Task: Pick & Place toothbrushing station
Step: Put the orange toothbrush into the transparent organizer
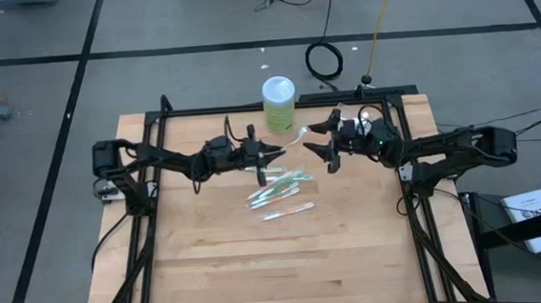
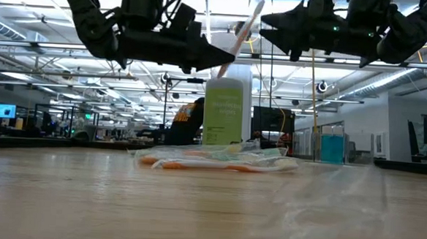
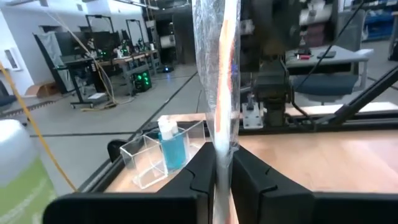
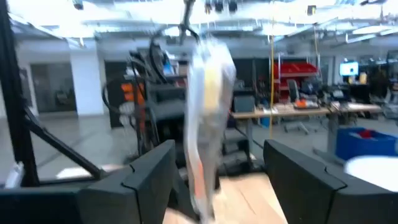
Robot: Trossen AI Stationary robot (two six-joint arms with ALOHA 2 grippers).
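Held brush: your left gripper (image 1: 273,155) is clamped on a wrapped toothbrush (image 3: 219,74), pinched low on its length between both fingers, well above the table.
Long axis: from the high view the brush runs from the left fingertips toward 2 o'clock, its free end reaching at the right gripper (image 1: 320,142); in the low view it tilts up and to the right.
Receiving tool: your right gripper has its jaws apart, and the right wrist view shows the wrapped brush (image 4: 205,124) standing in the gap between the two fingers, not yet pinched as far as you can tell.
Nearer arm: the left holds it; the right is just beside the free end, at about 3 o'clock from the left.
Remaining brushes: the other wrapped toothbrushes (image 1: 281,193) lie flat in a loose pile on the table, at 5 o'clock from the left gripper and below both arms.
Holder: a clear cup (image 3: 155,158) with a teal tube (image 3: 171,144) in it sits near the table's far edge.
Surface: pale wooden table (image 1: 259,267), smooth and bare around the pile.
Room: the lime-green cylinder (image 1: 279,105) stands at 12 o'clock, close behind the handover point; I judge it the thing to steer clear of.
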